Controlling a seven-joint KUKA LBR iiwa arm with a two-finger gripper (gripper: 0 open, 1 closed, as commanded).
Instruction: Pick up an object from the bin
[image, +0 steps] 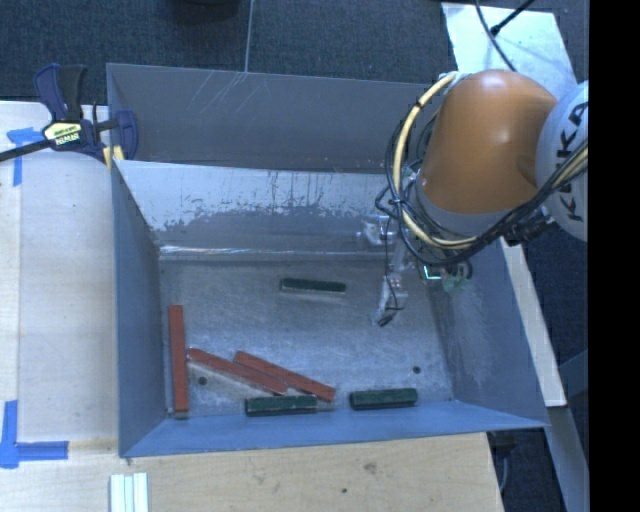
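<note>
The gripper (386, 308) hangs below the arm's orange wrist cover (484, 140), low over bare floor in the right half of the grey metal bin (135, 300). How its jaws stand cannot be told, and nothing is seen held in them. The thing nearest to it is a dark green bar (313, 287), lying flat at mid-floor just to its left, apart from it. A second green bar (383, 399) and a third green bar (281, 405) lie by the front wall. Two red-brown sticks (270, 373) lie slanted beside them, and another red-brown stick (178, 360) runs along the left wall.
</note>
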